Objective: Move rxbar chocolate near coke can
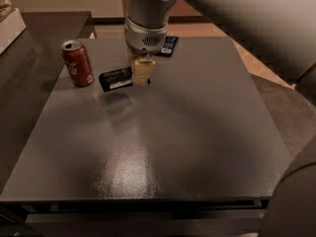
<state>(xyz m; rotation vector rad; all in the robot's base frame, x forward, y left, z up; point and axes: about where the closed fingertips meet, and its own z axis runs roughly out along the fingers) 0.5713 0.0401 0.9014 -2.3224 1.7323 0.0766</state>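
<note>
The red coke can (78, 63) stands upright near the far left of the dark table (197, 132). My gripper (140, 73) hangs from the arm at the top centre, just right of the can. It is shut on the right end of the black rxbar chocolate (116, 79). The bar sticks out to the left towards the can, held a little above the table, its shadow on the surface below. A small gap lies between the bar's left end and the can.
A dark blue bar wrapper with a white label (168, 45) lies at the far edge of the table, partly behind my arm. A white box (11, 26) sits on the side counter at the far left.
</note>
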